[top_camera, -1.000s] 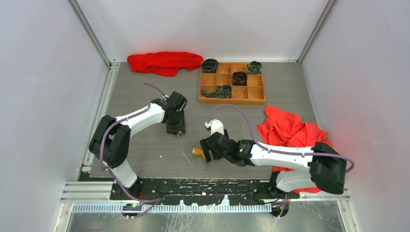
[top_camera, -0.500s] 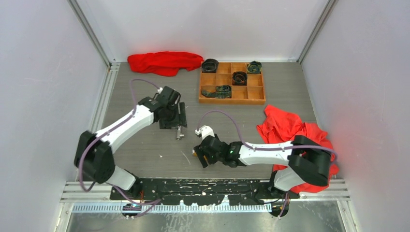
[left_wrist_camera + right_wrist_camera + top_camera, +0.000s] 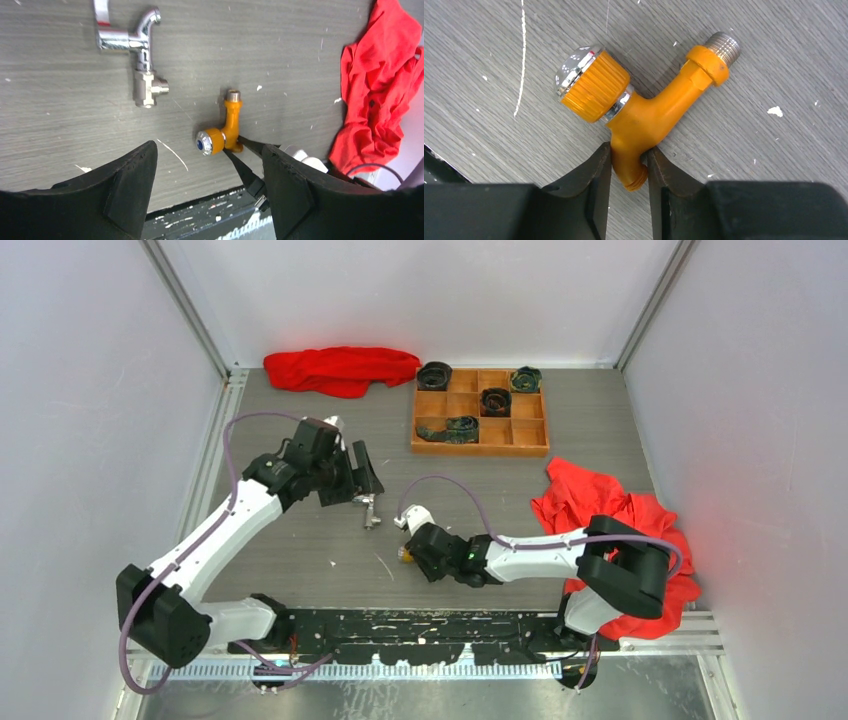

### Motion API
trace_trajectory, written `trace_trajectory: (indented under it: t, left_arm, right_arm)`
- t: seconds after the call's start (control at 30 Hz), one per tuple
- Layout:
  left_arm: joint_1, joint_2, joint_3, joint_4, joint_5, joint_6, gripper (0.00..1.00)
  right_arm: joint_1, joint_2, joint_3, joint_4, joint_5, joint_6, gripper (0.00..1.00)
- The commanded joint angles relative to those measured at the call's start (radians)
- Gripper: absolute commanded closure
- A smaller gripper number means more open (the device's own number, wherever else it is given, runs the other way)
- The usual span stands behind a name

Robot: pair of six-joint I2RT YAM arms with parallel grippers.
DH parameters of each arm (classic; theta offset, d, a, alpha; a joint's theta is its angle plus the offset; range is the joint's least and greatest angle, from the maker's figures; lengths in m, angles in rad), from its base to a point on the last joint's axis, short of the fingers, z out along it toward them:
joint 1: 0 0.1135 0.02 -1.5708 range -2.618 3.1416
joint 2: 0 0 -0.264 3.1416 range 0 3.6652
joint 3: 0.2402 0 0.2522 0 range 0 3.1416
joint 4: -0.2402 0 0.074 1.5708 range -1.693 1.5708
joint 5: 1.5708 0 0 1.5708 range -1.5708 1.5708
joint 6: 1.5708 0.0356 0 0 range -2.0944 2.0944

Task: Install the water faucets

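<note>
The right gripper [image 3: 629,156] has its fingers closed on the short lower end of the orange faucet [image 3: 644,107], which lies flat on the grey tabletop [image 3: 300,560] near the front edge. The silver faucet [image 3: 134,47] lies loose nearby, beside the left gripper [image 3: 207,147], whose fingers stand wide open and hold nothing. The pinch catches only a rounded tip, so the faucet may swivel or slip out when lifted. The right wrist view shows this narrow grip clearly. The overhead view hides it under the arm, yet alone shows the wooden tray [image 3: 480,450] and both red cloths [image 3: 340,370]
</note>
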Motion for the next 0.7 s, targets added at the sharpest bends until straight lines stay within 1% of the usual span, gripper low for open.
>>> trace_trajectory:
  t: [0.0,0.03,0.13,0.2,0.3,0.37,0.4,0.47,0.57,0.67]
  left_arm:
    - [0.008,0.006,-0.045,0.065,0.157,-0.008,0.24]
    - [0.009,0.008,-0.059,0.083,0.195,-0.005,0.24]
    - [0.015,0.028,-0.098,0.152,0.337,0.004,0.24]
    - [0.015,0.037,-0.119,0.192,0.434,0.009,0.24]
    - [0.017,0.078,-0.142,0.237,0.543,0.005,0.24]
    - [0.017,0.088,-0.161,0.296,0.636,-0.015,0.24]
    - [0.015,0.091,-0.17,0.324,0.669,-0.027,0.24]
    - [0.005,0.098,-0.182,0.369,0.714,-0.044,0.23]
    - [-0.018,0.117,-0.192,0.402,0.763,-0.054,0.23]
    - [-0.04,0.138,-0.206,0.431,0.805,-0.063,0.24]
  right_arm:
    - [0.004,-0.078,-0.028,0.04,-0.025,-0.112,0.94]
    - [0.004,-0.112,-0.047,0.051,-0.03,-0.132,0.96]
    - [0.006,-0.26,-0.164,0.149,-0.162,-0.248,0.98]
    - [0.004,-0.397,-0.257,0.23,-0.238,-0.312,0.99]
    - [0.006,-0.62,-0.384,0.348,-0.342,-0.427,0.99]
    - [0.007,-0.731,-0.455,0.433,-0.368,-0.454,0.99]
    - [0.007,-0.762,-0.47,0.445,-0.382,-0.472,0.99]
    - [0.007,-0.78,-0.447,0.39,-0.379,-0.499,0.99]
    - [0.008,-0.752,-0.393,0.32,-0.372,-0.534,0.99]
    - [0.01,-0.733,-0.368,0.311,-0.372,-0.562,0.99]
